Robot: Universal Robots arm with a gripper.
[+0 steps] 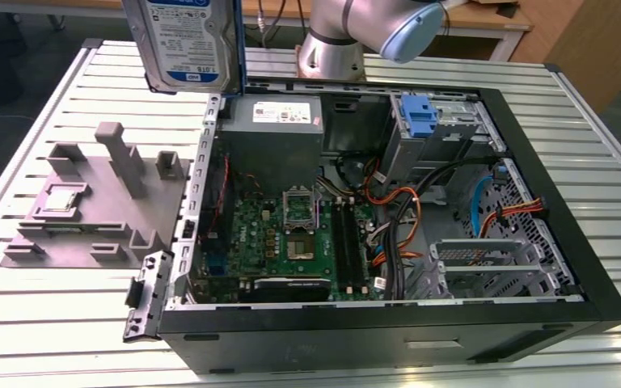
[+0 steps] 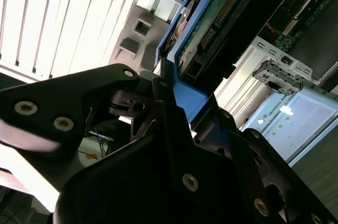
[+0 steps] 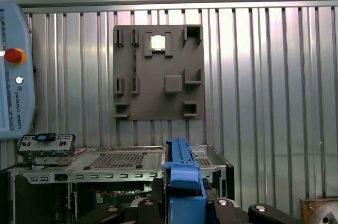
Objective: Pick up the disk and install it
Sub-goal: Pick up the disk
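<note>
The exterior view showed the disk held aloft near the open computer case, label visible. The second wrist view showed the tool clamped on its blue frame, circuit board exposed.

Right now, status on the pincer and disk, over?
Pincer shut on disk by its blue frame. Held upright aloft, not installed. Open case nearby, cables strung across inside.

disk above table, fixture plate beside computer case on table

The silver-grey disk stands upright in mid-air at the exterior view's upper left, white-and-blue label facing out, blue frame along its edge.
</note>
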